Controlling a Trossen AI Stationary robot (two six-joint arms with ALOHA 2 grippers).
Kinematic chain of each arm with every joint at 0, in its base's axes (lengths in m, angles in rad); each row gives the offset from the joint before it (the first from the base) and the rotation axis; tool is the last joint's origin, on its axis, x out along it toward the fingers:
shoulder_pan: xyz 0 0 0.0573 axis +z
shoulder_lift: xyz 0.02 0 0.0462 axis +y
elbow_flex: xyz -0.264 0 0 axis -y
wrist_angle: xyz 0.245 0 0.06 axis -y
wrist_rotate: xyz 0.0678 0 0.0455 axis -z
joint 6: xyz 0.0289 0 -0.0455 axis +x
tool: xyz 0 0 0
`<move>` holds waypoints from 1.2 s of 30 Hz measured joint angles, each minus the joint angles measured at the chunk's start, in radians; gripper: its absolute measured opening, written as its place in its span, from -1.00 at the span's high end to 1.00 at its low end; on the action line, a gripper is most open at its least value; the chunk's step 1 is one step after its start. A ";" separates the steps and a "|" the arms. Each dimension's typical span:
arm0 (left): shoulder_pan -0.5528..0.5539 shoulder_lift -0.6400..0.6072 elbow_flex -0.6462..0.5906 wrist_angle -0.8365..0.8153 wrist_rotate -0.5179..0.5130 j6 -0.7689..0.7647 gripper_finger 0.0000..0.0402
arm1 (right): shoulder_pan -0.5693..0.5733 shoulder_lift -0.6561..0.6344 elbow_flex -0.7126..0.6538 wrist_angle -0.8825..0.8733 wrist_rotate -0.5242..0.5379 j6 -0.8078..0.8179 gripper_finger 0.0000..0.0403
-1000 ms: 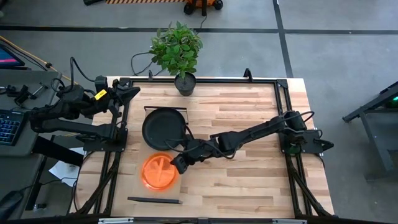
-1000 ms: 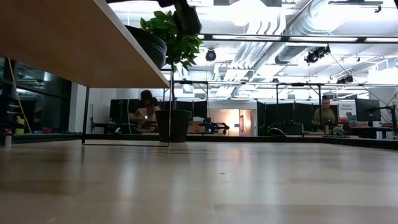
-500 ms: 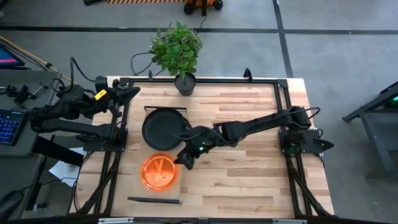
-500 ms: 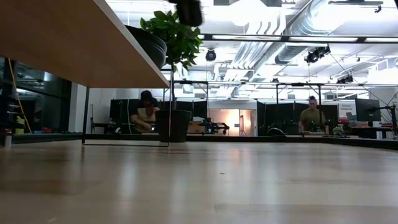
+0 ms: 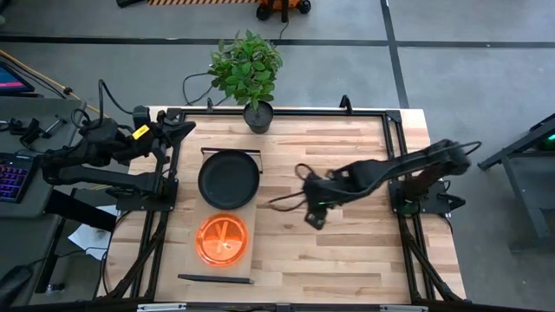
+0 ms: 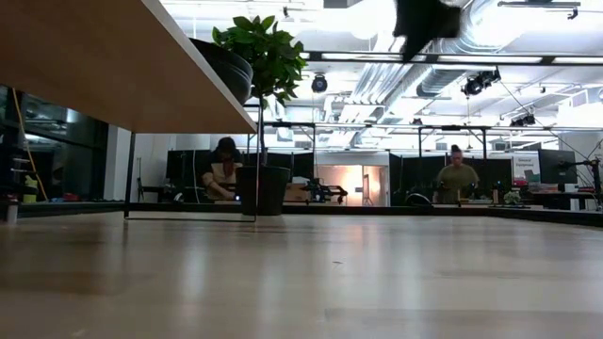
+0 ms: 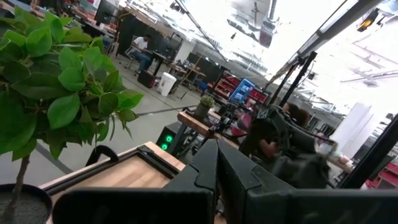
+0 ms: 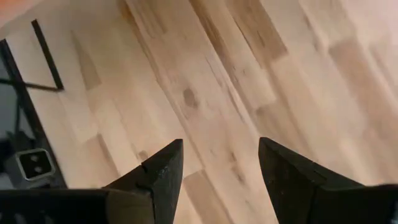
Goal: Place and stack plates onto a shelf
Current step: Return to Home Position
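Observation:
On the shelf [image 5: 251, 211], a pale board at the table's left, a dark plate [image 5: 229, 179] lies flat toward the far end. A translucent orange plate [image 5: 222, 240] lies flat toward the near end. Whether more plates lie under them, I cannot tell. My right gripper [image 5: 314, 217] hangs open over bare tabletop right of the shelf, and its wrist view shows only wood between the fingers [image 8: 219, 152]. My left gripper [image 5: 178, 130] waits, shut, at the table's far left corner. From table height the shelf [image 6: 94, 66] shows from below with the dark plate [image 6: 226, 66] on it.
A potted plant [image 5: 257, 115] stands at the table's far edge, just beyond the shelf. Black rails [image 5: 215, 279] close the shelf's short ends. The black frame [image 5: 395, 139] runs along the table's right and far sides. Bare wood [image 5: 347, 251] spreads right of the shelf.
My right gripper has drawn back from the orange plate's right rim, moving toward the table's right edge. In the low view it has crossed from above the plant to farther right. Both plates have stayed where they were on the shelf.

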 joint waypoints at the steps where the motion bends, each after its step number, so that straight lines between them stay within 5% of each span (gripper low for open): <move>1: 0.000 0.000 0.000 -0.006 0.000 0.000 1.00 | 0.004 -0.048 -0.072 0.043 -0.002 0.038 0.06; 8: 0.000 0.000 0.000 -0.040 0.000 -0.013 1.00 | 0.033 -0.392 -0.590 0.520 0.016 0.351 0.06; 14: 0.000 0.000 0.000 -0.040 0.036 0.017 1.00 | 0.032 -0.564 -0.832 1.046 0.167 0.297 0.17; 18: 0.000 0.000 -0.001 -0.047 0.067 0.060 1.00 | 0.025 -0.613 -0.858 1.198 0.261 0.107 0.31; 23: 0.000 0.000 -0.036 -0.047 0.083 0.078 1.00 | -0.020 -0.625 -0.791 1.189 0.263 -0.050 0.47; 28: 0.000 0.000 -0.098 -0.028 0.099 0.080 1.00 | -0.078 -0.624 -0.722 1.155 0.233 -0.130 0.92; 36: -0.001 -0.040 -0.263 0.217 0.216 0.095 1.00 | -0.128 -0.624 -0.682 1.124 0.206 -0.264 0.98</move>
